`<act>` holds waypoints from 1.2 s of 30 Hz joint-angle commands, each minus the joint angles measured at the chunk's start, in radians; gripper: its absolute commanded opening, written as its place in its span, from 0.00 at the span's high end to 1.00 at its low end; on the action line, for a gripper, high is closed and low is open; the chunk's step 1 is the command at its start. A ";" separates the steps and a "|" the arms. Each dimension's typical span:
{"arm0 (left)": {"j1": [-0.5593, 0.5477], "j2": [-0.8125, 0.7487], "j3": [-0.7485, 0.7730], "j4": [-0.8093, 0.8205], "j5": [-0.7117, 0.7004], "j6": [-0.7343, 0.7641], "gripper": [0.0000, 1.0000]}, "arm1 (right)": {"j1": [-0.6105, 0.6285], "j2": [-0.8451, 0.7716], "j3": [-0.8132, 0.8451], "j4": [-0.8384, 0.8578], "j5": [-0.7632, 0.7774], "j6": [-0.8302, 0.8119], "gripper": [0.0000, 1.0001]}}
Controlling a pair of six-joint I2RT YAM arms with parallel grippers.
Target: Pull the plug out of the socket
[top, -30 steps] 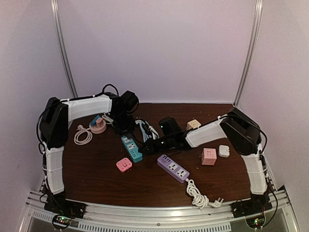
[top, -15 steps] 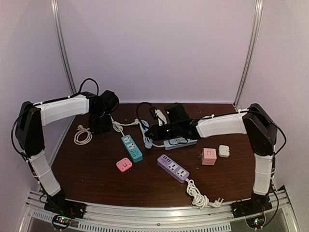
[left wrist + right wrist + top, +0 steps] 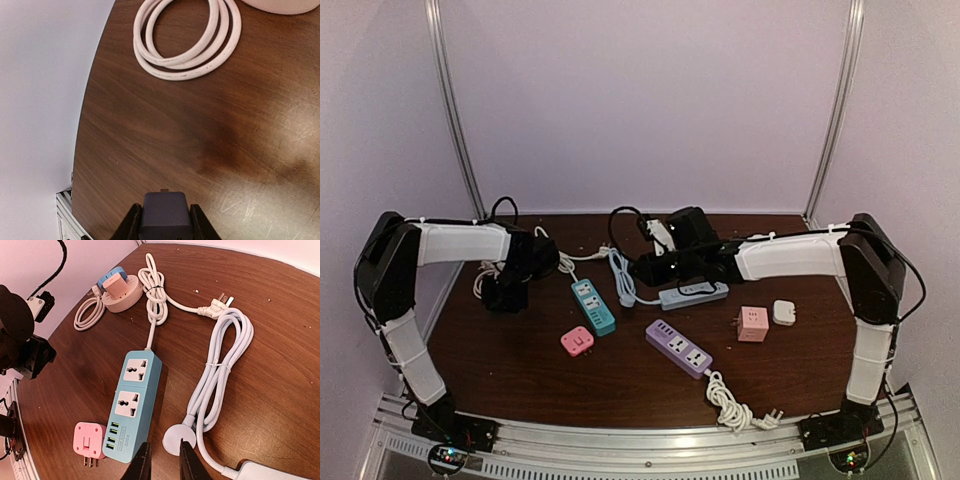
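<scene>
My left gripper [image 3: 165, 210] is shut on a dark blue-grey block plug [image 3: 165, 223] with a small prong tip showing. It holds the plug above bare table near the left edge, below a white cable coil [image 3: 187, 37]. In the top view this gripper [image 3: 505, 293] hides the socket. The right wrist view shows the round pink socket [image 3: 122, 301] with a blue plug [image 3: 110, 276] and a pink one on it, near my left gripper [image 3: 30, 357]. My right gripper [image 3: 164, 465] is slightly open and empty, above the table beside a white round plug [image 3: 176, 437].
A teal power strip [image 3: 592, 305] and a pink adapter [image 3: 577, 341] lie mid-table. A purple strip [image 3: 678, 348], a grey strip [image 3: 693, 294], a pink cube [image 3: 752, 324] and a white cube [image 3: 784, 311] lie to the right. Bundled white cable [image 3: 220, 360] lies behind.
My left gripper has moved from the round socket toward the near left, with the dark plug in it. My right arm has drawn back from the teal strip to the far middle.
</scene>
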 commanded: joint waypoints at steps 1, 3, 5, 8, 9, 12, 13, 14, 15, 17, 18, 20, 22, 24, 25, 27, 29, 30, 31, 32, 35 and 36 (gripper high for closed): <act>0.006 0.048 -0.005 -0.017 -0.033 -0.018 0.75 | -0.007 -0.032 -0.021 -0.013 0.030 -0.017 0.78; 0.006 0.069 -0.003 -0.007 -0.030 -0.013 0.74 | -0.007 -0.031 -0.020 -0.012 0.032 -0.016 0.78; 0.006 0.087 -0.004 0.005 -0.021 -0.002 0.71 | -0.007 -0.031 -0.018 -0.012 0.034 -0.016 0.78; 0.006 0.105 -0.013 0.038 0.010 0.027 0.70 | -0.007 -0.030 -0.017 -0.012 0.039 -0.017 0.78; 0.006 0.111 -0.015 0.049 0.019 0.037 0.70 | -0.007 -0.030 -0.016 -0.012 0.040 -0.018 0.78; 0.006 0.125 -0.018 0.073 0.043 0.055 0.67 | -0.007 -0.026 -0.011 -0.032 0.042 -0.020 0.78; 0.006 0.130 -0.018 0.077 0.048 0.058 0.67 | -0.007 -0.025 -0.008 -0.036 0.043 -0.021 0.78; 0.006 0.134 -0.018 0.083 0.056 0.063 0.67 | -0.007 -0.024 -0.006 -0.039 0.043 -0.021 0.78; 0.006 0.138 -0.018 0.087 0.061 0.067 0.66 | -0.007 -0.024 -0.003 -0.041 0.044 -0.022 0.78; 0.006 0.142 -0.019 0.095 0.073 0.076 0.63 | -0.007 -0.021 0.006 -0.050 0.045 -0.027 0.78; 0.006 0.142 -0.017 0.100 0.077 0.080 0.62 | -0.006 -0.019 0.011 -0.054 0.047 -0.027 0.78; 0.005 0.143 -0.013 0.103 0.085 0.088 0.58 | -0.007 -0.018 0.015 -0.057 0.049 -0.027 0.77; 0.005 0.140 -0.005 0.106 0.093 0.101 0.53 | -0.007 -0.018 0.019 -0.057 0.048 -0.028 0.77; 0.002 0.132 0.003 0.115 0.105 0.118 0.45 | -0.007 -0.019 0.023 -0.060 0.050 -0.027 0.77; 0.000 0.126 0.008 0.121 0.113 0.128 0.41 | -0.007 -0.018 0.025 -0.062 0.052 -0.026 0.77; -0.007 0.114 0.020 0.133 0.131 0.155 0.32 | -0.007 -0.020 0.027 -0.067 0.054 -0.025 0.77; -0.009 0.097 0.040 0.146 0.163 0.179 0.25 | -0.006 -0.024 0.029 -0.071 0.058 -0.027 0.77; -0.009 0.088 0.050 0.157 0.182 0.196 0.22 | -0.007 -0.024 0.030 -0.074 0.059 -0.027 0.77; -0.009 0.076 0.058 0.172 0.201 0.210 0.19 | -0.007 -0.024 0.032 -0.077 0.061 -0.028 0.75; -0.009 0.065 0.068 0.181 0.214 0.221 0.16 | -0.007 -0.025 0.035 -0.083 0.063 -0.029 0.75; -0.009 0.038 0.116 0.196 0.254 0.252 0.11 | -0.006 -0.028 0.038 -0.089 0.073 -0.032 0.73; -0.009 0.031 0.135 0.201 0.266 0.263 0.10 | -0.007 -0.028 0.040 -0.091 0.073 -0.032 0.73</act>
